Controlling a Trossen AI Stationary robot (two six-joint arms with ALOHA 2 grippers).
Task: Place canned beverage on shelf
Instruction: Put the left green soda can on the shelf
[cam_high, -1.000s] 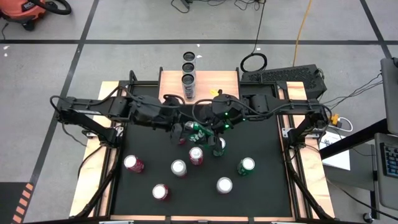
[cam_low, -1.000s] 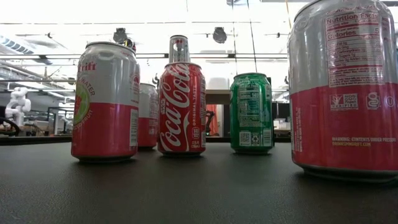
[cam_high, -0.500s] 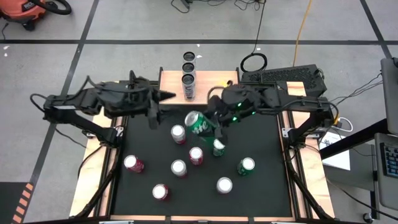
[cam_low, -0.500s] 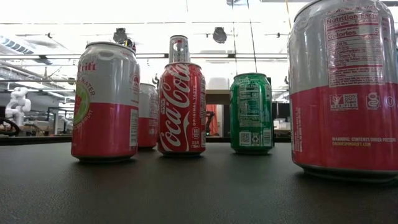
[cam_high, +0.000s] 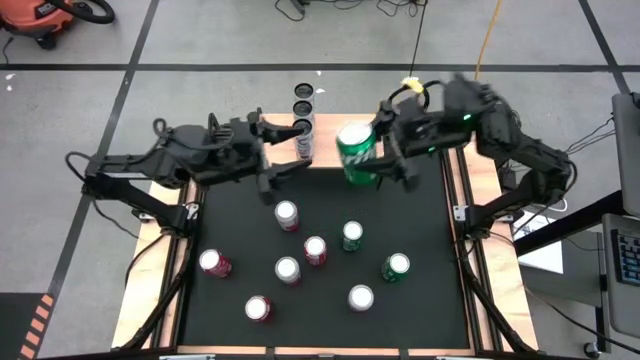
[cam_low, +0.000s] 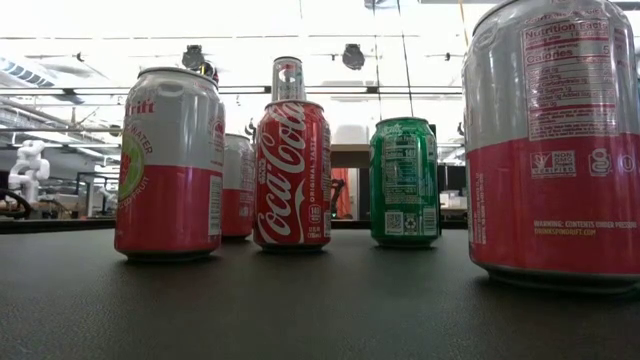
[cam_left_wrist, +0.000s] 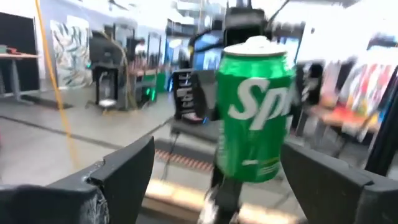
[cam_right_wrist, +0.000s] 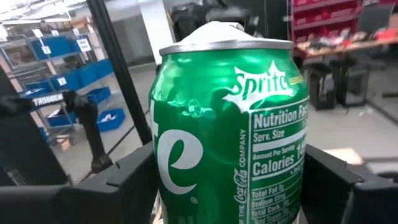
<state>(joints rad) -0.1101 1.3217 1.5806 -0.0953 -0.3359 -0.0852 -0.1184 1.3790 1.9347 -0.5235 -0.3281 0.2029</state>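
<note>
A green Sprite can (cam_high: 357, 152) hangs upright in the air, held by my right gripper (cam_high: 374, 150), and appears in the high view over the near part of the light-wood shelf (cam_high: 330, 125) at the table's far edge. It fills the right wrist view (cam_right_wrist: 230, 124). Three slim cans (cam_high: 303, 125) stand in a row on the shelf's left part. My left gripper (cam_high: 285, 150) stands open just left of the held can, pointing at it. In the left wrist view the can (cam_left_wrist: 255, 112) shows beyond the open fingers, touching neither. My right gripper pinches the Sprite can's side wall (cam_right_wrist: 168, 180) between its two fingers, one on each side. The fingers come level from the table's right. The can stands upright in the hold, top up, lifted clear of table and shelf.
Several cans stand on the black mat: a silver-topped one (cam_high: 287, 214), a red cola can (cam_high: 315, 249), green ones (cam_high: 352, 236) (cam_high: 396, 266), and pink-and-white ones (cam_high: 214, 263) (cam_high: 259, 308). The low view shows them upright (cam_low: 292, 170). Wooden strips (cam_high: 150, 290) line the table's sides.
My right gripper has risen from the middle of the mat and gone toward the far right, carrying the Sprite can, which has turned from tipped over to upright. My left gripper has drawn back from the can, risen and rolled, staying open.
</note>
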